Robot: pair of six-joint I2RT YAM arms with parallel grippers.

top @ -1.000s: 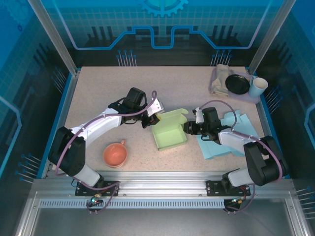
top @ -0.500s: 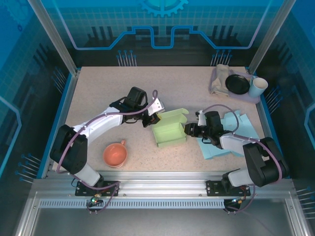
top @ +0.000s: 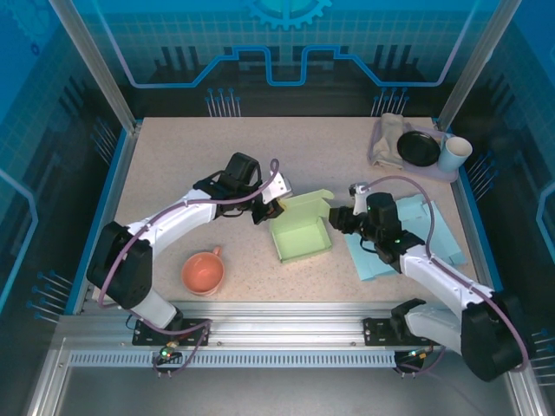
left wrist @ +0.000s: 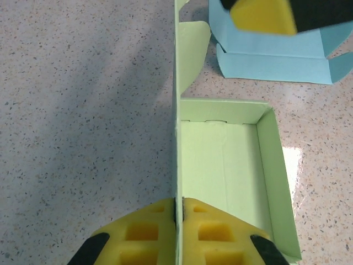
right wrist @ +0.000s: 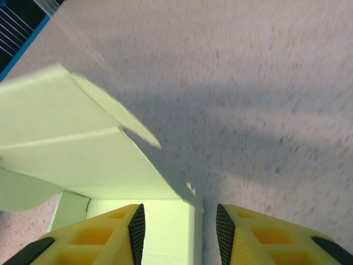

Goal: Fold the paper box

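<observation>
The green paper box (top: 300,236) lies open-topped on the table's middle, its lid flap (top: 305,204) raised at the far side. My left gripper (top: 270,209) is shut on the left edge of the box's raised lid, yellow pads (left wrist: 151,229) pressed flat on both sides of it. My right gripper (top: 341,219) hovers at the box's far right corner. Its jaws are open, and the box's wall edge (right wrist: 197,212) stands between the fingers (right wrist: 118,232) without touching either.
A flat blue paper sheet (top: 401,241) lies under the right arm, right of the box. An orange cup (top: 203,272) sits near the front left. A tray at the back right holds a black plate (top: 420,148), a white cup (top: 453,153) and a cloth (top: 388,137).
My right gripper has lifted from the box's right side to its far right corner and opened wider. The box has settled flatter. The left gripper has kept its grip.
</observation>
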